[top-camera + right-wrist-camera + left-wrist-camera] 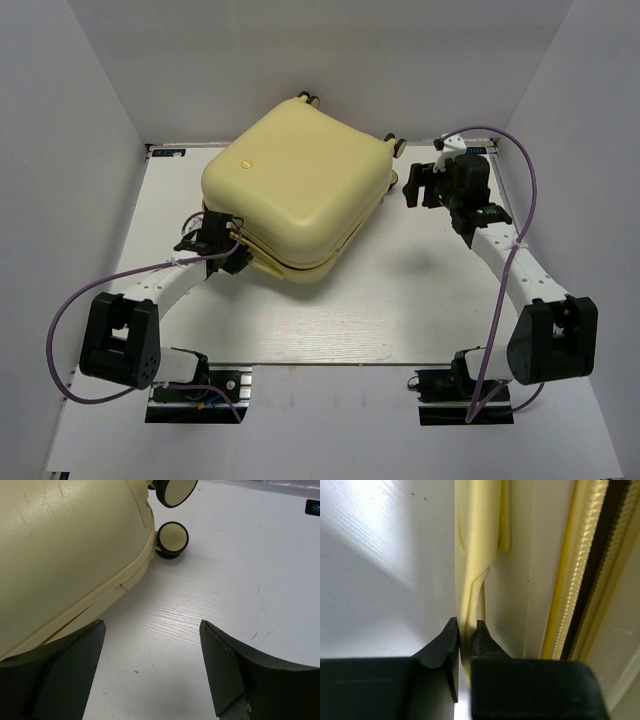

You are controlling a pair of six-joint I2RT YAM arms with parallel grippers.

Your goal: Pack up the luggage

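The luggage (295, 190) is a pale yellow hard-shell suitcase lying flat with its lid down at the back middle of the table. Its caster wheels (310, 98) point to the far side. My left gripper (222, 238) is at the suitcase's near-left corner. In the left wrist view it (468, 625) is shut on a thin pale yellow pull tab (475, 555), which runs beside the yellow zipper (570, 580). My right gripper (415, 185) is open and empty beside the suitcase's right side (65, 545), well above the table (152, 630). Two wheels (172, 539) show ahead of it.
The white table (400, 300) is boxed in by white walls on the left, back and right. Purple cables (520, 230) loop along both arms. A small blue sticker (313, 507) lies on the table near the back right edge.
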